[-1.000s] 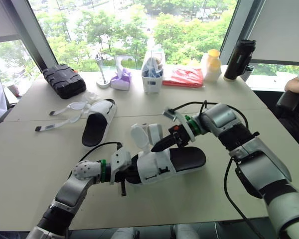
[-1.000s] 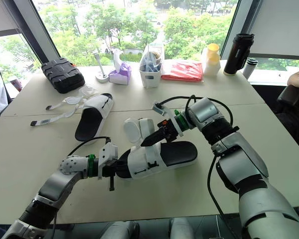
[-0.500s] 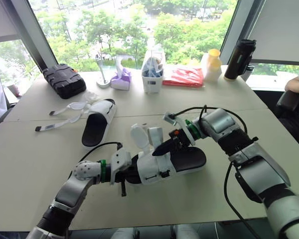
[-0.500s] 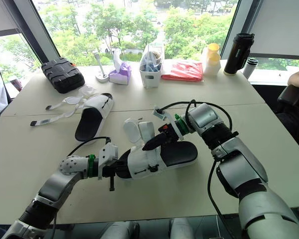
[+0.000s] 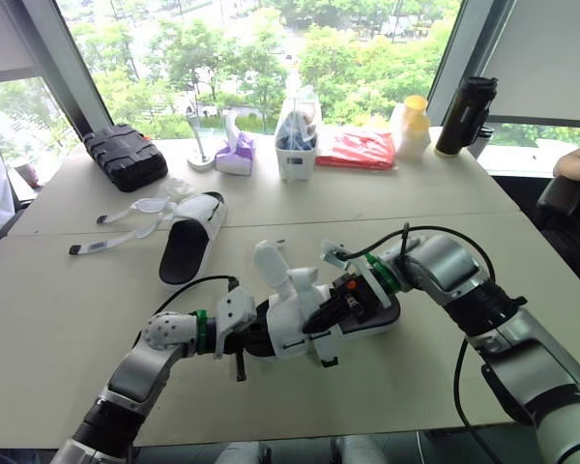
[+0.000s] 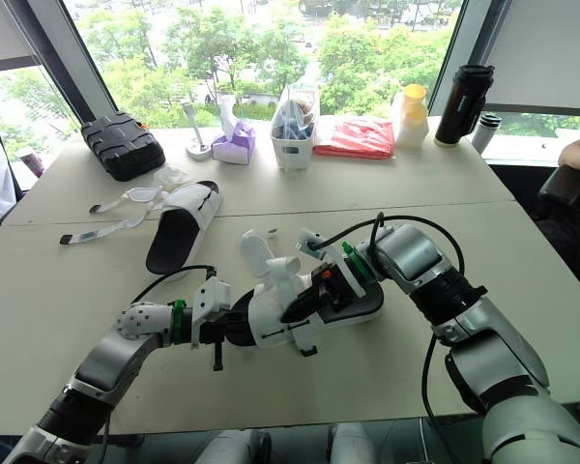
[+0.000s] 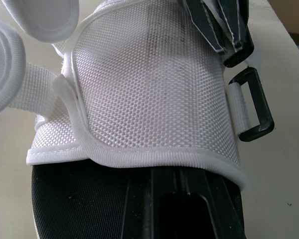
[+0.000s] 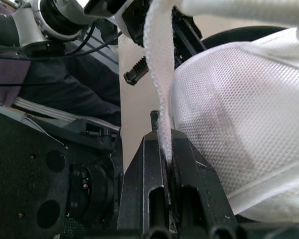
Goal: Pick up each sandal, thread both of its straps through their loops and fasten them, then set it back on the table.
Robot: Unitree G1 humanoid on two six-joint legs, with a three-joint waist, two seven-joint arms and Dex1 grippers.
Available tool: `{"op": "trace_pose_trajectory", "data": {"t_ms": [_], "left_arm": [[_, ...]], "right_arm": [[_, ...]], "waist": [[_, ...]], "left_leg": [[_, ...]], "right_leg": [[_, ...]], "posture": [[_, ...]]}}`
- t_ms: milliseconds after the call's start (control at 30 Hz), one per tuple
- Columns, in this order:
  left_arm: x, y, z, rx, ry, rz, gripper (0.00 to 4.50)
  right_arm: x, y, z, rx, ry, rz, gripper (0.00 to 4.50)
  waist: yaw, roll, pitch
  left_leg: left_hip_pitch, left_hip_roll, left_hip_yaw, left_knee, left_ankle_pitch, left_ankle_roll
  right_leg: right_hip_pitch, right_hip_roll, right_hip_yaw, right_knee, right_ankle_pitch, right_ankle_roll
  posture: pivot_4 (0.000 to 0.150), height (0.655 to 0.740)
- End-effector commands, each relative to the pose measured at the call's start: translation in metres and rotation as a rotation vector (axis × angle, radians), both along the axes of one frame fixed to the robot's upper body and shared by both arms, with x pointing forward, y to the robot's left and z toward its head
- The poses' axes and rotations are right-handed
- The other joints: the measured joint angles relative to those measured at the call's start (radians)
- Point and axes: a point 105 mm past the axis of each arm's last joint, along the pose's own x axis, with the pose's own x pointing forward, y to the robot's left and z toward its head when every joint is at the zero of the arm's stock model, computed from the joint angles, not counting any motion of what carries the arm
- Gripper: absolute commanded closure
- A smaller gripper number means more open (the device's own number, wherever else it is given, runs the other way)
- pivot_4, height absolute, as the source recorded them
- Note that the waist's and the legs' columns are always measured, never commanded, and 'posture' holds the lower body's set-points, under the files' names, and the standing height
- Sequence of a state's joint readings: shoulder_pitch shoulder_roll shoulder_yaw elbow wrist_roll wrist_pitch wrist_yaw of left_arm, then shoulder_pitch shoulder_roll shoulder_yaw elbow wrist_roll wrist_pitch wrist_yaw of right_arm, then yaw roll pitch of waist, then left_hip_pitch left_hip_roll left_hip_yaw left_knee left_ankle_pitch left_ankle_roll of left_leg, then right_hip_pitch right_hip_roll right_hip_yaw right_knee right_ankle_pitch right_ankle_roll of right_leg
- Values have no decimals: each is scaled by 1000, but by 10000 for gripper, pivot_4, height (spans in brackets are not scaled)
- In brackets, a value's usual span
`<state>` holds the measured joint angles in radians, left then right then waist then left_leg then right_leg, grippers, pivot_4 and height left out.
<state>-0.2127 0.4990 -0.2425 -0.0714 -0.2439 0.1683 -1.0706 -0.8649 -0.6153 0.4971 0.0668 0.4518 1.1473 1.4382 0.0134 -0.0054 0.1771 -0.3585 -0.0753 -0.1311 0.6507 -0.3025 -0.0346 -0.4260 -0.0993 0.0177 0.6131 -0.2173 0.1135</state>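
Currently the task is in its early part. The near sandal (image 5: 367, 307) lies at the centre of the table (image 5: 58, 329), with its toe end toward the robot's left. The left gripper (image 5: 256, 338) is shut, its fingers tucked between the sole and the upper at that toe end. The right gripper (image 5: 327, 315) has its jaws closed on a white strap (image 8: 157, 94), pinching it just beside the mesh upper.

Neither strap is fastened. Two rounded strap ends (image 5: 271, 263) stand free above the upper, and the black loop (image 7: 251, 107) at the sandal's side is empty.

The far sandal (image 5: 191, 246) rests apart, toward the robot's left rear. Loose white strips (image 5: 126, 224) lie beside it; whether they are attached cannot be told.

Judged remaining:
- Thread and fasten both straps on the near sandal.
- Set it down.
- Repeat on the far sandal.

Clearance: bare table surrounds the near sandal on all sides. The front table edge lies near the left forearm. A black case (image 5: 126, 155), a white bin (image 5: 297, 147), a red packet (image 5: 356, 150) and a black flask (image 5: 464, 114) line the rear edge, well apart from the work.
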Motion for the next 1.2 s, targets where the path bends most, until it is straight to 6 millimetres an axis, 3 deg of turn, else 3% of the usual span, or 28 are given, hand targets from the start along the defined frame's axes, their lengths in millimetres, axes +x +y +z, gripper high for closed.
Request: {"op": "trace_pose_trajectory", "data": {"t_ms": [33,100,333,500,700,833,900,1200], "left_arm": [[-13,-6,-26,60,95,-39,45000],[-13,-6,-26,60,96,-38,45000],[-13,-5,-29,65,103,-40,45000],[-14,-6,-30,65,102,-43,45000],[-14,-7,-31,65,101,-48,45000],[-14,-8,-32,67,106,-50,45000],[-14,-8,-32,66,106,-49,45000],[-12,-7,-30,66,102,-45,45000]], "right_arm": [[-6,-1,6,15,-20,19,41912],[-7,-3,10,20,-35,11,35239],[-7,-22,44,41,-124,-46,509],[-15,-50,60,25,-104,-127,509],[-36,-67,39,-5,27,-204,509],[-50,-63,6,-13,92,-214,509],[-47,-58,-4,0,58,-232,509],[-42,-33,-14,76,49,-241,509]], "waist": [[0,0,0],[0,0,0],[0,0,0],[1,0,0],[4,0,0],[4,-1,-1],[3,-1,-1],[2,0,-1]], "left_leg": [[0,0,0,0,0,0],[0,0,0,0,0,0],[0,0,0,0,0,0],[0,0,1,0,0,0],[0,0,1,0,0,1],[0,0,2,1,0,1],[0,0,1,1,0,1],[1,0,2,1,0,1]], "right_leg": [[0,0,0,0,0,0],[0,0,0,0,0,0],[1,0,0,-1,0,0],[1,0,0,-1,0,0],[2,0,-1,-2,0,1],[2,-1,-1,-2,0,1],[3,-1,-1,-2,-1,1],[3,-1,-1,-2,-1,2]], "posture": [[1500,7400],[1500,7400],[1500,7400],[1500,7400],[1500,7400],[1500,7400],[1500,7400],[1500,7400]]}}
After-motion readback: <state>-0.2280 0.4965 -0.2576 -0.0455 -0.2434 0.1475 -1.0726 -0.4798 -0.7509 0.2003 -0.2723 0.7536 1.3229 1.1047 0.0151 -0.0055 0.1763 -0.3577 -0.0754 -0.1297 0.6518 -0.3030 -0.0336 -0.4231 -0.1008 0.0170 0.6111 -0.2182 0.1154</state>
